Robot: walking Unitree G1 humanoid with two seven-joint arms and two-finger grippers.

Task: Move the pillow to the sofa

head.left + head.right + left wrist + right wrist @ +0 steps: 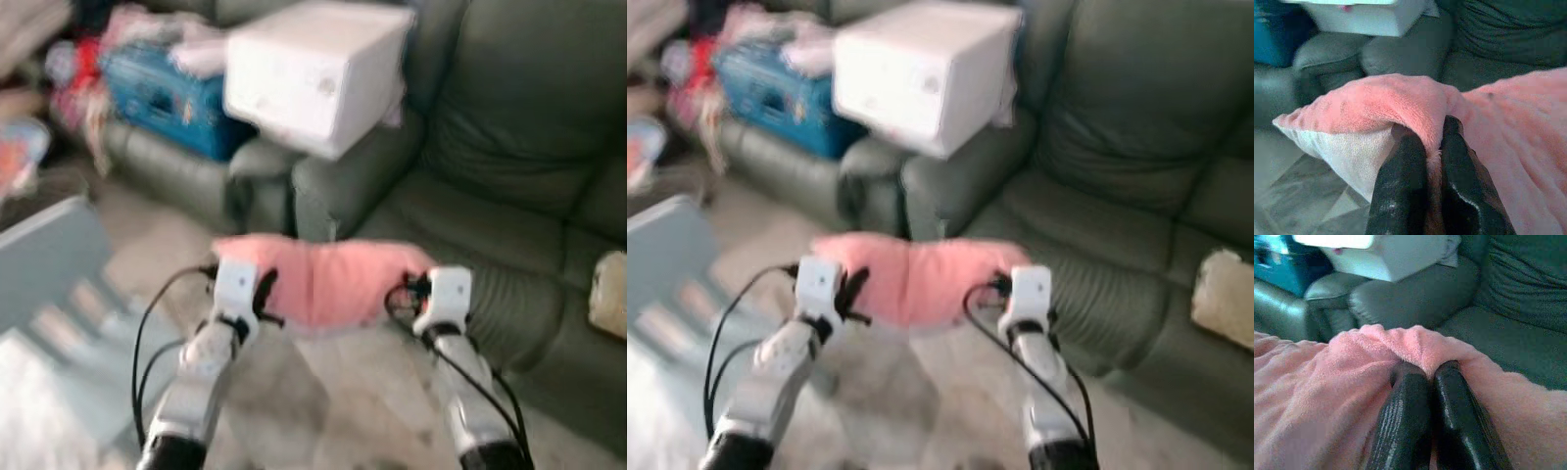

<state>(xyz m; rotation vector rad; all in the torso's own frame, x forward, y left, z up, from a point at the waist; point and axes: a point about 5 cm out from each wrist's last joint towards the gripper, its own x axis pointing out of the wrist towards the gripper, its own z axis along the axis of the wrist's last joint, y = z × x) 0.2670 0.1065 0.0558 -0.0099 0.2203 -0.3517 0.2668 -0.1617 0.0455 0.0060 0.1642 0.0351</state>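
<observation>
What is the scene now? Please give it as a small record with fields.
carried item: pink pillow, held off the floor between both arms
left hand: shut on the pillow's left end
right hand: shut on the pillow's right end
target: green sofa, directly ahead, its seat is free in front of the pillow
on sofa arm: white box
behind box: blue crate
image quality: head views blurred

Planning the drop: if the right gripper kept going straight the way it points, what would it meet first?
Probably the sofa: past the pillow pinched in the right gripper, its fingers aim at the green armrest and seat edge. Depth is unclear.
</observation>
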